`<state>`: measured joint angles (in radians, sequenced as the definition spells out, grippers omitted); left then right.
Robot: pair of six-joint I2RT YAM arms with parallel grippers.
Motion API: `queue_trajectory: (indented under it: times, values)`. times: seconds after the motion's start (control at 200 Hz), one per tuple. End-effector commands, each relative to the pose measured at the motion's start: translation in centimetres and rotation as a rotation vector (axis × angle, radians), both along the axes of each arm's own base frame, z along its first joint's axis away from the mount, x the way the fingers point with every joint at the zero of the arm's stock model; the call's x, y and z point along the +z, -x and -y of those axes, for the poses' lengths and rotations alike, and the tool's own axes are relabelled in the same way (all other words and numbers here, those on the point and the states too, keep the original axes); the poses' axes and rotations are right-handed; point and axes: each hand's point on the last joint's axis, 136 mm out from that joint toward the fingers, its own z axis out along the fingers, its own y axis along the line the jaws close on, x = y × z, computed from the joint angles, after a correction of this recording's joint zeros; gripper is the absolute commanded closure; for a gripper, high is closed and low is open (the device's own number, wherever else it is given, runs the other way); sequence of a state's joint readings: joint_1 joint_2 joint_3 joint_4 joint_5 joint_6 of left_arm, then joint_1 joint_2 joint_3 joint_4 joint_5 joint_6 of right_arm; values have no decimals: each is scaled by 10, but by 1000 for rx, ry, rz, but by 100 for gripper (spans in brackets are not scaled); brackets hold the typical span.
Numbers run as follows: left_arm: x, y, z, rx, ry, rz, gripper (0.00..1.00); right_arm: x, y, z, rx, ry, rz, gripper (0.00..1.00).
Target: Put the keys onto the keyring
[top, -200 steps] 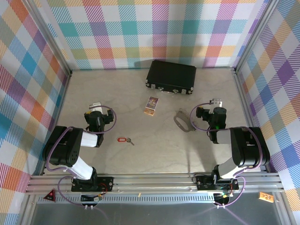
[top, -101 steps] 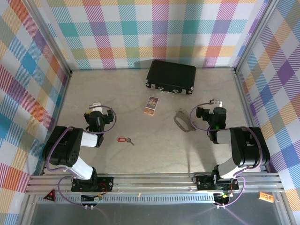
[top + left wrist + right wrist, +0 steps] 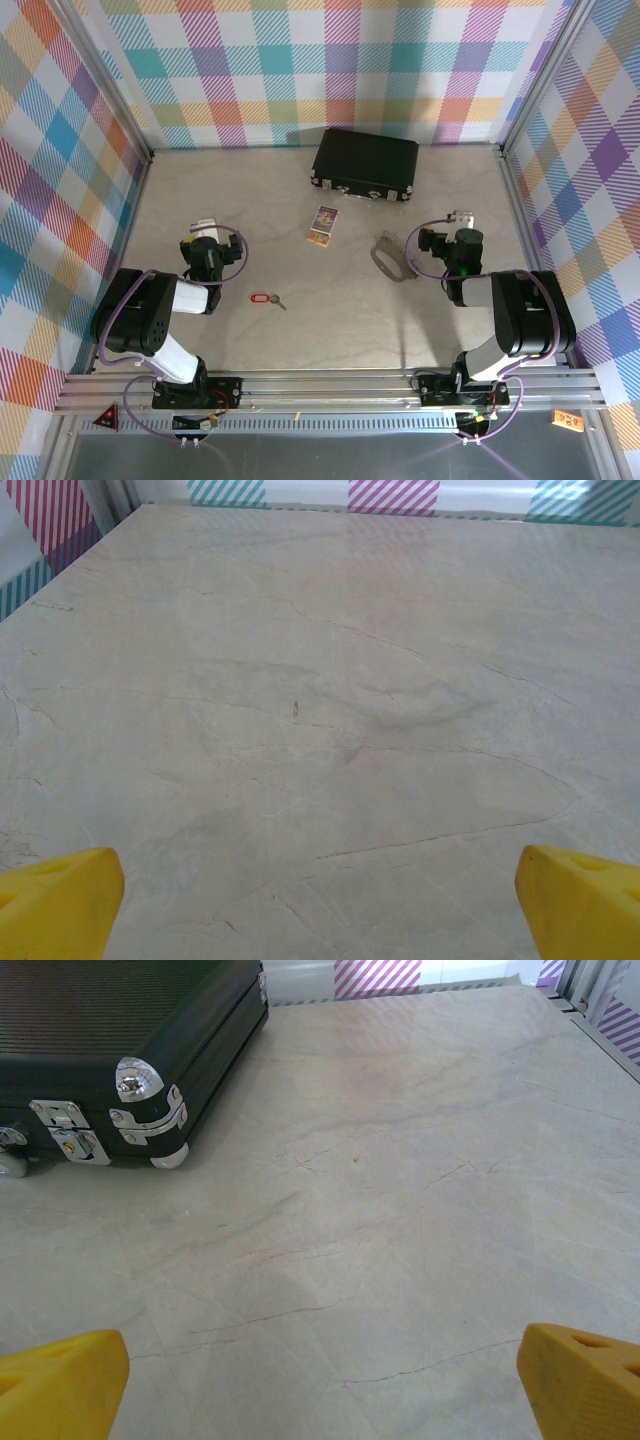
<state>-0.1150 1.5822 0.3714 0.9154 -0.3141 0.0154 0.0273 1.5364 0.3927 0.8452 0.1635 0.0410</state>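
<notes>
Holding wide open on both sides. Left gripper (image 3: 320, 910) has its yellow fingers (image 3: 60, 905) out at the frame corners, with bare table (image 3: 330, 730) between them and nothing held. Right gripper (image 3: 320, 1390) is the same: jaws fully spread, empty.

No change from a second ago: arms, keys and keyring are all in the same spots.

Black case (image 3: 110, 1030) sits ahead-left of the right claw, chrome corner and latches facing it.

From the top view, the keys (image 3: 266, 299) lie flat between the two arms, nearer the left one and towards the near edge from its claw. Red oval tag on the left, small silver key angled off to the right, the two joined.

Keyring (image 3: 390, 262) lies flat just left of the right arm's wrist: a grey oval loop with a short chain at its far end, well apart from the keys.

Printed card (image 3: 323, 224) lies left of the keyring, in front of the case's left end.
</notes>
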Motion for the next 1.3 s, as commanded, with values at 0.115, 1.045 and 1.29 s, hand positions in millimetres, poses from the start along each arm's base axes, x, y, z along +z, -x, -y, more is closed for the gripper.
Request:
queue_trajectory:
  times: [0.115, 1.045, 1.29]
  values:
    - [5, -5, 0, -2, 15, 18, 0, 6, -1, -2, -1, -5, 32, 1]
    - [45, 8, 10, -63, 42, 13, 0, 61, 13, 5, -73, -48, -13, 1]
    - [74, 28, 24, -26, 288, -46, 0, 93, 42, 11, -195, -185, -175, 1]
